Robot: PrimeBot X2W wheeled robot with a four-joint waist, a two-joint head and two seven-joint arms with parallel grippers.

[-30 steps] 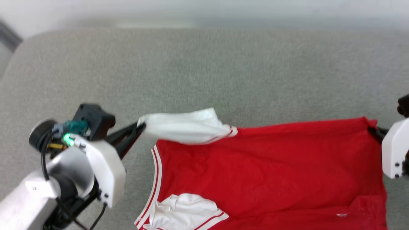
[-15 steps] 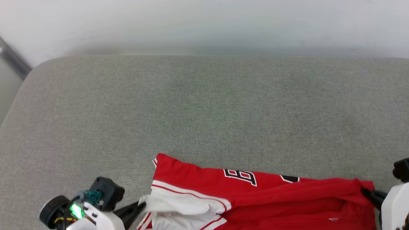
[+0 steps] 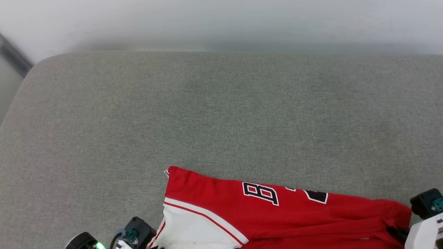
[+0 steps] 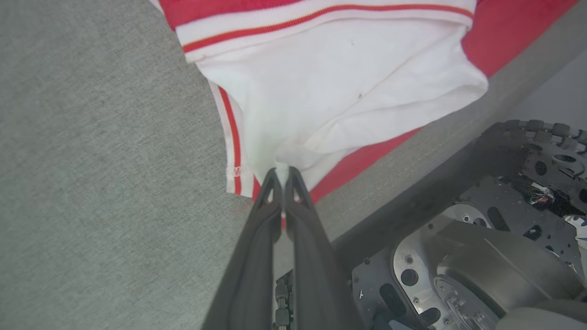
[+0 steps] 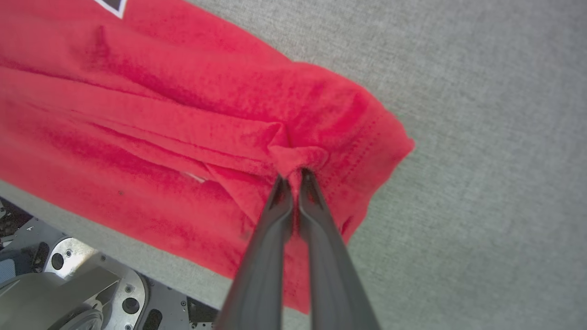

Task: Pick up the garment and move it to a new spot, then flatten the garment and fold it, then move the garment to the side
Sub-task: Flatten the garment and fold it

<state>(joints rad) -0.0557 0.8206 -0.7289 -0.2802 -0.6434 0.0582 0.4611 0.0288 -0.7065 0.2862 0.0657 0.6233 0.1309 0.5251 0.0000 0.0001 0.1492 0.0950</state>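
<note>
We judge the red short-sleeved jersey shirt with white sleeves and black white-edged lettering [image 3: 294, 218] light, limp and a little slick, best taken by pinched edges. Our left gripper [image 4: 280, 173] is clamped on its white sleeve, and our right gripper [image 5: 293, 176] on a tuck of red cloth by the stitched hem. It lies doubled over at the near edge of the grey upholstered surface [image 3: 221, 114], creased toward the hem.

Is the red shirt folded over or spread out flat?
Folded over, partly at least. The garment lies on the grey cushion with red layers stacked near the right end effector, which pinches a bunched corner.
</note>
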